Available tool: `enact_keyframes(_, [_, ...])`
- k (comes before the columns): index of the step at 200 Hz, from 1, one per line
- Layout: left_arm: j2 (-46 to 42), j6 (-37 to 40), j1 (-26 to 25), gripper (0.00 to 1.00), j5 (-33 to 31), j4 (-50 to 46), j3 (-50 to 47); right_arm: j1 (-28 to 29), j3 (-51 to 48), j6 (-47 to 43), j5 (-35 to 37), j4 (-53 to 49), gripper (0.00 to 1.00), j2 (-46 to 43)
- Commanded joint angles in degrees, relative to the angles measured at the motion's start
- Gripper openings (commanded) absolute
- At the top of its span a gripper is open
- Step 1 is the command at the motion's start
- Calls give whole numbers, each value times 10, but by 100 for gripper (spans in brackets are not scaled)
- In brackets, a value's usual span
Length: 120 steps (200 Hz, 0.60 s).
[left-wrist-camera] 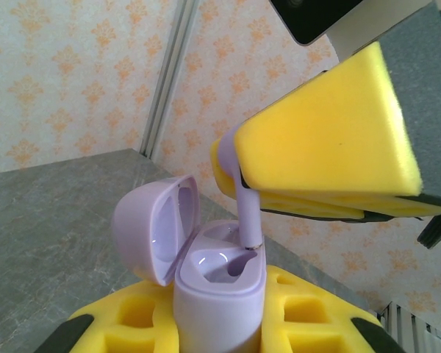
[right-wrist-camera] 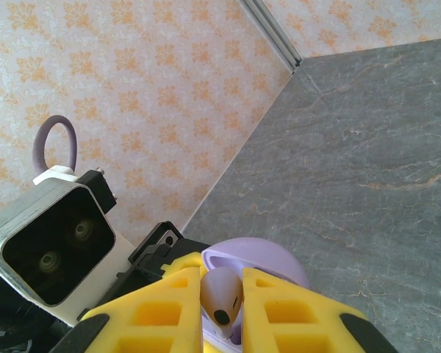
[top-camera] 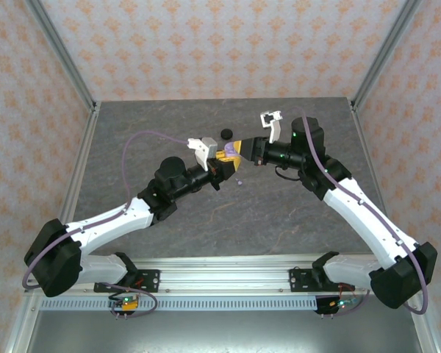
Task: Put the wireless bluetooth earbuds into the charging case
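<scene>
Charging case (left-wrist-camera: pixel 220 294), lavender, lid open, sits low centre in the left wrist view, the left gripper (left-wrist-camera: pixel 220 327) closed on it. Above, at right, the right gripper (left-wrist-camera: pixel 264 187) pinches a lavender earbud (left-wrist-camera: pixel 245 213), stem tip at a case well.

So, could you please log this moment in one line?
left gripper: shut on charging case | right gripper: shut on lavender earbud | stem tip at slot, unseated

Earbud (left-wrist-camera: pixel 245 209) just above charging case (left-wrist-camera: pixel 220 309)
</scene>
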Motion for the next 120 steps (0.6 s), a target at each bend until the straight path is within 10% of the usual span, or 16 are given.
enact_keyframes(1, [3,16,-7,13,4,0,23,4,23,-10,1,6,17,3])
enact_keyframes(120, [-10,8,-7,12,-24,3,18,4,6,-19,15,-17,17,-3])
